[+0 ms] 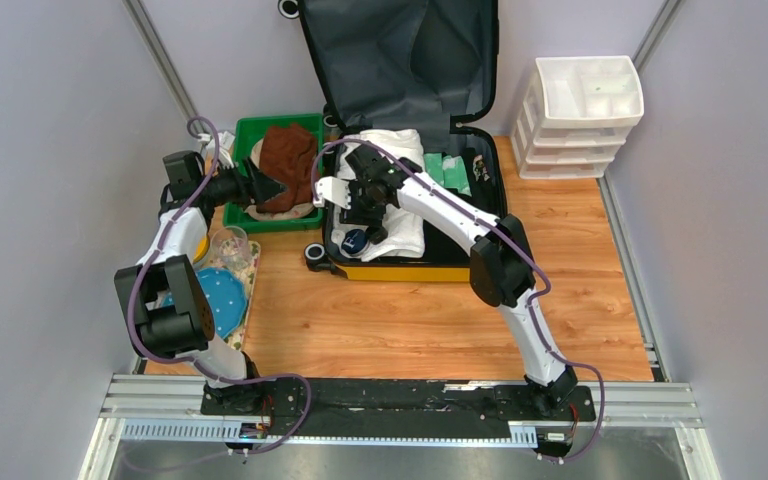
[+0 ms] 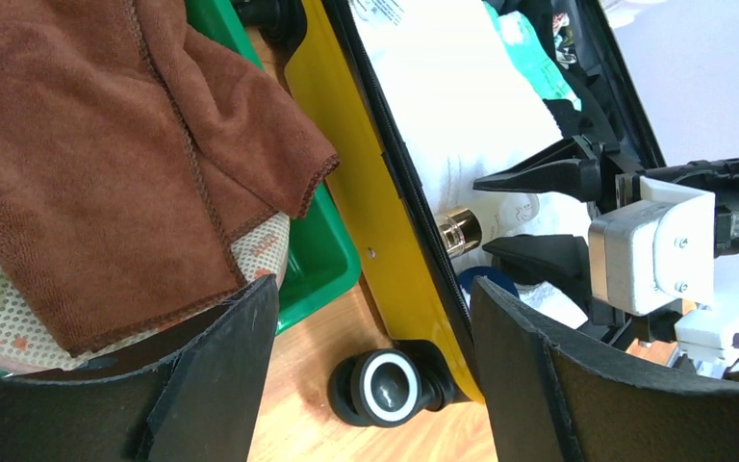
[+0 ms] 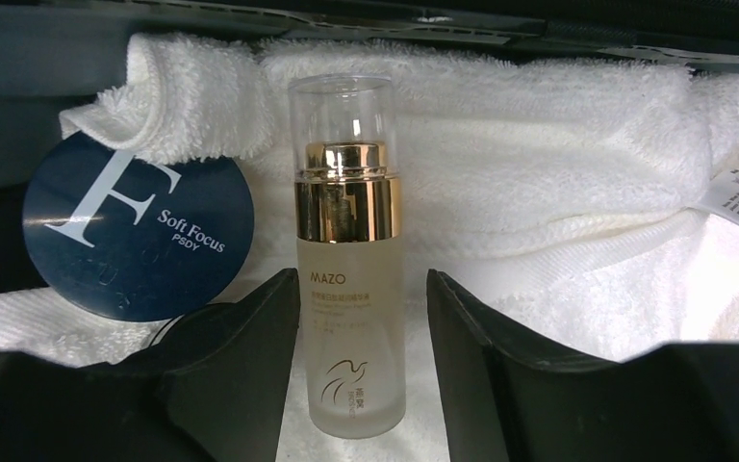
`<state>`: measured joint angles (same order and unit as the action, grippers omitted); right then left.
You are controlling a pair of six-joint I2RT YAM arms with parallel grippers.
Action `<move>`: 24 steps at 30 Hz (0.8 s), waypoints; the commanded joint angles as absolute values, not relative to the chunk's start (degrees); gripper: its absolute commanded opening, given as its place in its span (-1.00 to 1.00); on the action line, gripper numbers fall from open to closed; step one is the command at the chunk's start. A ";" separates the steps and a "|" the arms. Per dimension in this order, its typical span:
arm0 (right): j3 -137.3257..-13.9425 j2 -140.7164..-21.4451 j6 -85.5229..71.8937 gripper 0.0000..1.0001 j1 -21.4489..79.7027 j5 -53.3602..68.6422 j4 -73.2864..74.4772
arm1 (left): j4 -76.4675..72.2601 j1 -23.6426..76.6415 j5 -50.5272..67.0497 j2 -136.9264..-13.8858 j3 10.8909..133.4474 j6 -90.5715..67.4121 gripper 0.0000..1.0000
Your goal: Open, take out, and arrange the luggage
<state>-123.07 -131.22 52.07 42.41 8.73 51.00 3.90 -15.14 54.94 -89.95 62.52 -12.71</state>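
The right claw (image 3: 363, 289) is open around the bottle (image 3: 348, 241) lying on the towel (image 3: 539, 144) in the open luggage (image 1: 400, 272) below it, and a crooked squeeze could shoot the smooth bottle away.

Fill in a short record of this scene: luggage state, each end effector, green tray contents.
luggage: open, lid up, white towel inside
right end effector: open, astride frosted bottle on towel, beside blue compact
left end effector: open, empty, near luggage wheel and green tray
green tray: holds brown cloth
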 commanded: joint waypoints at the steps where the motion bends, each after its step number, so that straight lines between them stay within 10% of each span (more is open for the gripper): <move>1: -121.82 -132.89 54.67 0.13 42.01 5.01 49.13 | 1.32 -15.12 55.72 -91.58 64.94 -15.73 0.61; 9: -122.17 -133.59 55.11 0.01 41.75 3.26 48.08 | 2.02 -15.03 56.60 -93.25 67.06 -15.91 0.61; 16: -127.00 -129.82 48.27 -0.98 39.11 7.64 47.03 | 2.02 -13.71 58.27 -93.08 68.55 -14.68 0.59; 24: -123.40 -118.49 25.87 -1.00 30.16 19.75 30.69 | 0.35 -12.22 58.36 -93.86 70.40 -16.34 0.59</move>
